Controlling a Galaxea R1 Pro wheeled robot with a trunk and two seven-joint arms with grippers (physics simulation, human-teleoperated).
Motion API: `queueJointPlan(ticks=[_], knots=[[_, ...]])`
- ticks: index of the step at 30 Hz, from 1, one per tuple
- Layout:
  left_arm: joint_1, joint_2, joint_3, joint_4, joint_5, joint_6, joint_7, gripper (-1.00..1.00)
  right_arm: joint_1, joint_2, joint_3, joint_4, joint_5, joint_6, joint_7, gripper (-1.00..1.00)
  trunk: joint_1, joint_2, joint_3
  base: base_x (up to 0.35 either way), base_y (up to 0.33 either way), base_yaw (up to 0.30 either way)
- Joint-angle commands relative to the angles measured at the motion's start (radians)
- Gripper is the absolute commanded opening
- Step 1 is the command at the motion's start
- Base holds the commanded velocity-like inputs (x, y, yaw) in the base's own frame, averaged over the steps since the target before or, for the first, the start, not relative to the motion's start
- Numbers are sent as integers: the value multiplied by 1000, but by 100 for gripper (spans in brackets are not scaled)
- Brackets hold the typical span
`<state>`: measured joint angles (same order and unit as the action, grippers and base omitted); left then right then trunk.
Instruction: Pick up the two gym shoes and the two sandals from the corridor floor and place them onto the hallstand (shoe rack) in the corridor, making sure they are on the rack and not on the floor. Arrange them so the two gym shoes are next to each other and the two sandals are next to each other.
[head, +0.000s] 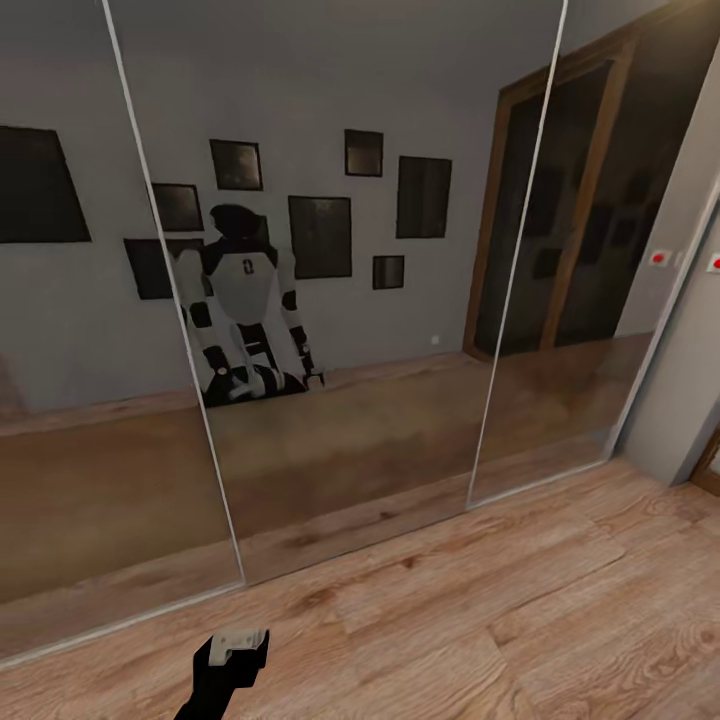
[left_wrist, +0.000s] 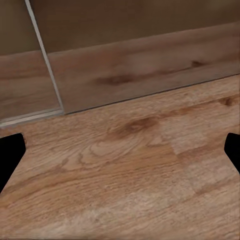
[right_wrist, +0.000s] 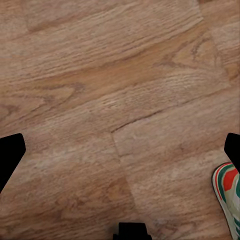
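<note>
- The mirrored wardrobe doors (head: 330, 300) stood shut ahead of your left gripper (head: 236, 648); they reflected the robot, the black-framed pictures (head: 320, 236) and the wood-framed glass door (head: 560, 200). You were facing the wrong unit: no hallstand appeared here, so you would judge this a travelling step, with no shoe yet in hand.
- The corridor floor (head: 480, 620) lay bare beneath both grippers; its planks ran up to the door track (left_wrist: 150, 95) just beyond the left gripper, which is the nearest thing you could strike if you rolled forward.
- The pale wall corner (head: 680, 380) stood well off to the right of the left gripper, narrowing the room for turning.
- One gym shoe (right_wrist: 229, 197) lay on the floor just beside one finger of your right gripper (right_wrist: 120, 155), near but apart; only its striped end with red-orange tab showed. The sandals and the other shoe are left unplaced.
- Right gripper: fingers (right_wrist: 10, 155) spread wide, nothing between them. Left gripper: fingers (left_wrist: 11, 152) likewise spread over bare planks.
- Next move, as a judgement: you would shift the right gripper sideways over the shoe, descend, and close across it.
</note>
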<state>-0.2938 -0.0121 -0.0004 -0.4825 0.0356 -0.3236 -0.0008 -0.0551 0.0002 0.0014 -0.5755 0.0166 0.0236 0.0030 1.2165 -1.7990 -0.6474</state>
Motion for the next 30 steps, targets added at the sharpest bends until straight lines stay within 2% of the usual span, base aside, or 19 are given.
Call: queueJointPlan(ticks=[1,16,30], knots=[[-1,0,0,1,4,-3,0,100,0,0,0,-1,2,2,0,100,4,-8,-4,0,0,107],[-1,0,0,1,4,-3,0,100,0,0,1,-1,2,1,-1,100,61,-113,-51,0,0,14],[-1,0,0,1,4,-2,0,100,0,-1,2,-2,3,1,-1,100,115,-211,-79,0,0,0]])
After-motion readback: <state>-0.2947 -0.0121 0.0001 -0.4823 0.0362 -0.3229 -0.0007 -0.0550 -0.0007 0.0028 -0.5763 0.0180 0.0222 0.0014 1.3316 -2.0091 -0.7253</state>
